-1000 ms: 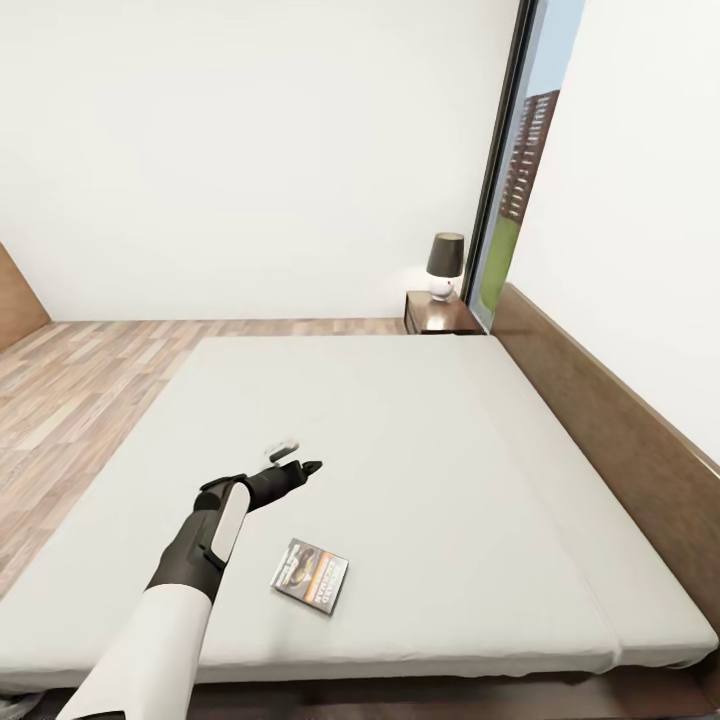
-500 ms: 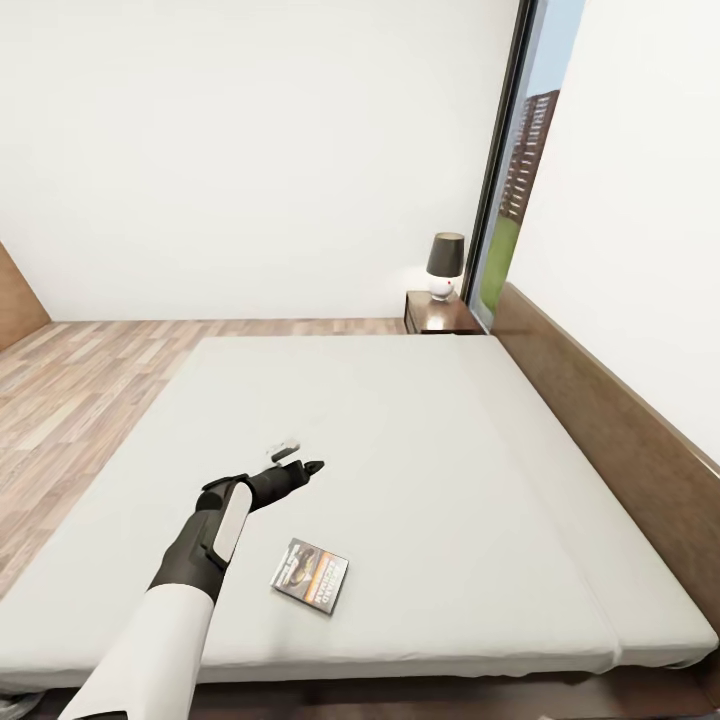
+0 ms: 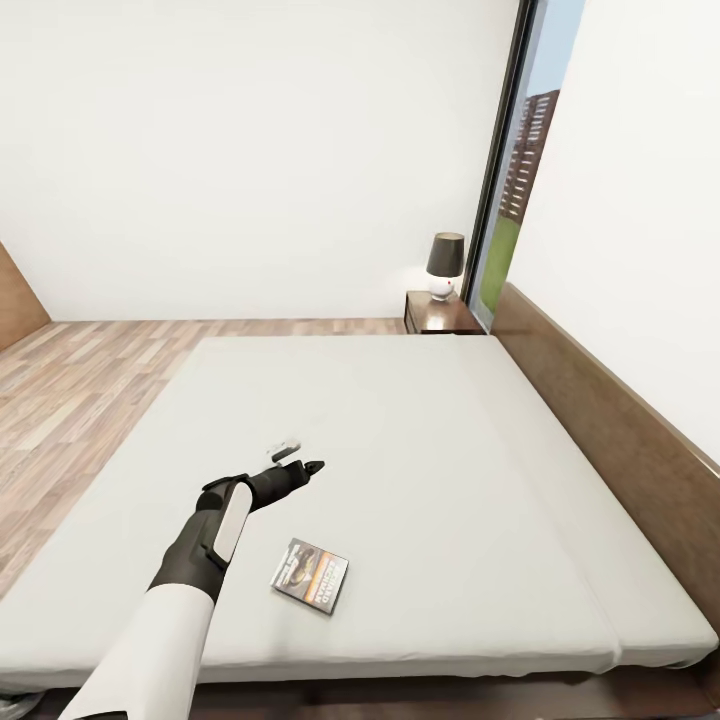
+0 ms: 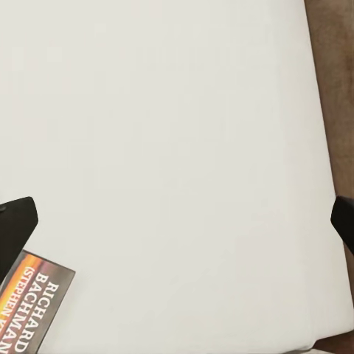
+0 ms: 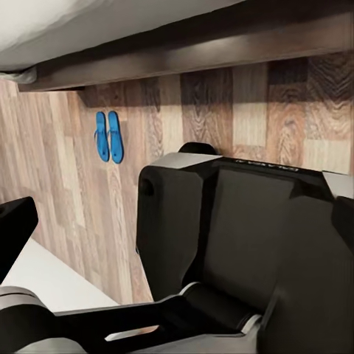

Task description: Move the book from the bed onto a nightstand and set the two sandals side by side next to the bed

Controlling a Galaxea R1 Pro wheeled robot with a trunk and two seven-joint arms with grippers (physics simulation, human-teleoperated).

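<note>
The book (image 3: 310,575) lies flat on the bed (image 3: 400,450) near its front edge, with its orange band showing in the left wrist view (image 4: 33,302). My left gripper (image 3: 295,457) hovers open over the mattress, a little beyond and to the left of the book, with nothing between its fingers (image 4: 16,228). The nightstand (image 3: 440,312) stands at the bed's far corner by the headboard. Two blue sandals (image 5: 109,136) lie side by side on the wood floor beside the bed frame (image 5: 221,51). My right gripper (image 5: 177,228) hangs open and empty low beside my base.
A dark-shaded lamp (image 3: 445,265) stands on the nightstand. A tall window (image 3: 515,170) is behind it. The brown headboard (image 3: 610,420) runs along the right wall. Wood floor (image 3: 70,390) stretches to the left of the bed. My own dark base (image 5: 243,251) sits under the right wrist.
</note>
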